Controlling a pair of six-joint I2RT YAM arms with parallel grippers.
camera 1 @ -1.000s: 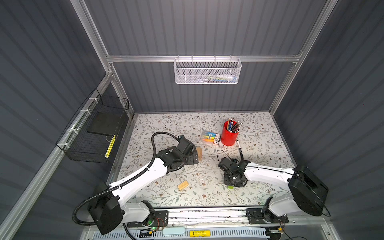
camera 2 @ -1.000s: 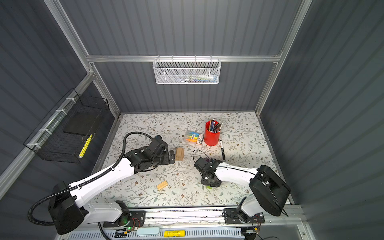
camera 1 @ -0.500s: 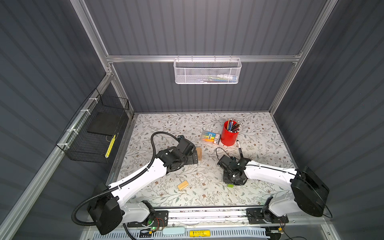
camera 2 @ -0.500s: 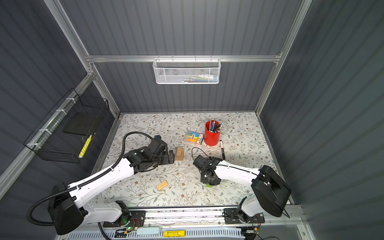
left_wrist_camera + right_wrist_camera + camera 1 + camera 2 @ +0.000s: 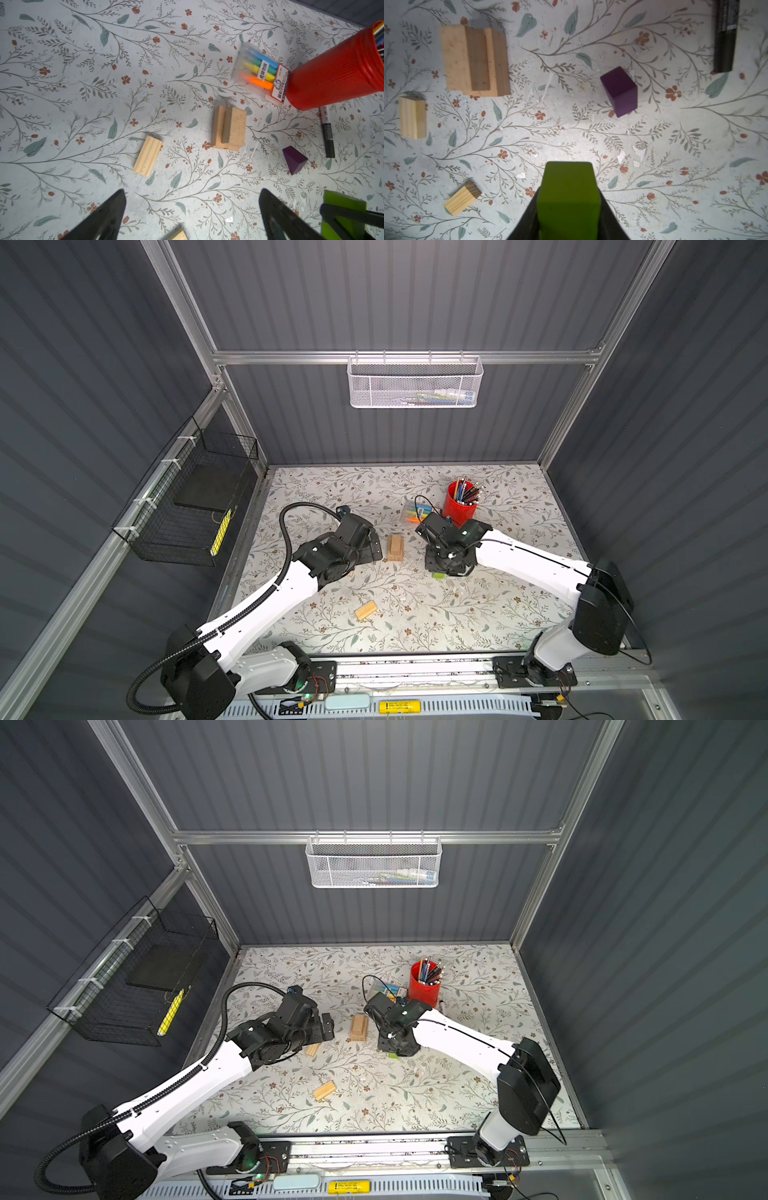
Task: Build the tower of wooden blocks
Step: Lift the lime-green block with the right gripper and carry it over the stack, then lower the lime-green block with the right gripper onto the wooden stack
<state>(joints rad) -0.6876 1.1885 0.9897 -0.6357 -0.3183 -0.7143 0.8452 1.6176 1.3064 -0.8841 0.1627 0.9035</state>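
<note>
The tower (image 5: 395, 548) (image 5: 358, 1028) is a low stack of tan wood blocks at mid-table, also seen in the wrist views (image 5: 228, 129) (image 5: 475, 60). My right gripper (image 5: 439, 570) (image 5: 569, 191) is shut on the lime green block (image 5: 569, 197) (image 5: 342, 216), just right of the stack. The purple block (image 5: 619, 91) (image 5: 294, 160) stands on the mat beyond it. My left gripper (image 5: 374, 548) (image 5: 192, 193) is open and empty, left of the stack. Loose tan blocks lie nearby (image 5: 148, 159) (image 5: 413, 117), with one towards the front (image 5: 365, 610) (image 5: 463, 200).
A red pencil cup (image 5: 459, 506) and a clear highlighter pack (image 5: 261, 72) stand behind the stack. A black marker (image 5: 327, 133) lies beside the cup. A white mesh basket (image 5: 415, 383) hangs on the back wall and a black wire basket (image 5: 187, 506) on the left wall.
My right gripper closed on the green block and carried it back and left, towards the stack. The left arm has barely moved and stays open.
</note>
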